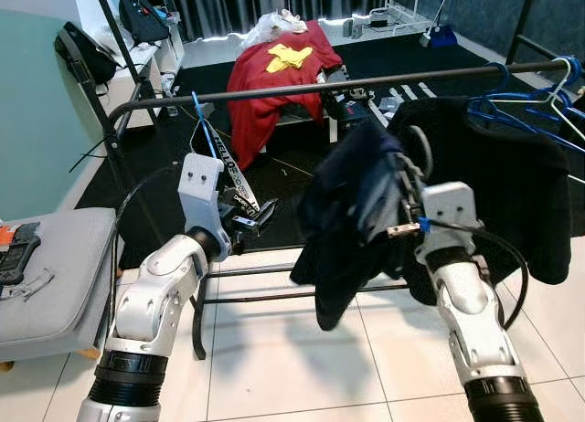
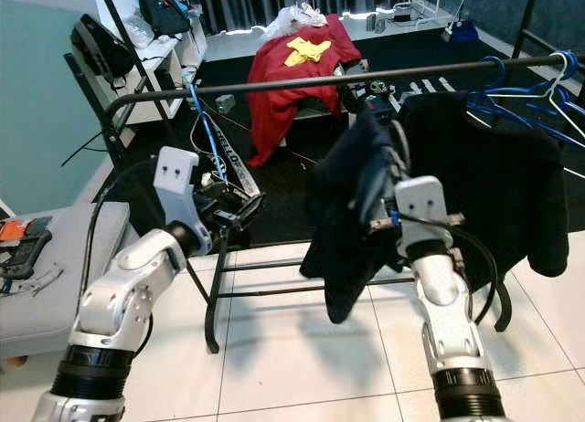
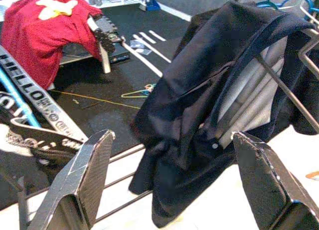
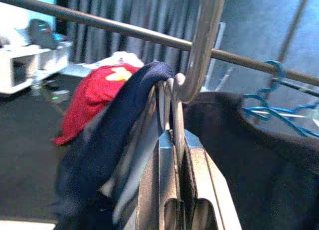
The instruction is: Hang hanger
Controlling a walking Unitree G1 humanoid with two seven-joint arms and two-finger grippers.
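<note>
My right gripper [image 1: 409, 186] is shut on a metal hanger [image 4: 172, 113] that carries a dark navy garment [image 1: 352, 216]. The hanger's silver hook [image 4: 202, 46] rises in front of the black clothes rail [image 1: 347, 86], just below it; whether it rests on the rail I cannot tell. My left gripper [image 1: 259, 214] stands open to the left of the garment, level with its middle, nothing between its fingers [image 3: 82, 177]. The garment [image 3: 209, 115] hangs free past those fingers, over the rack's lower bars.
A black garment [image 1: 512, 180] and several blue hangers [image 1: 526, 102] hang on the rail's right end. A red shirt [image 1: 274, 75] drapes over a chair behind the rack. A blue hanger [image 1: 206, 130] dangles from the rail's left. A grey seat [image 1: 50, 267] sits at left.
</note>
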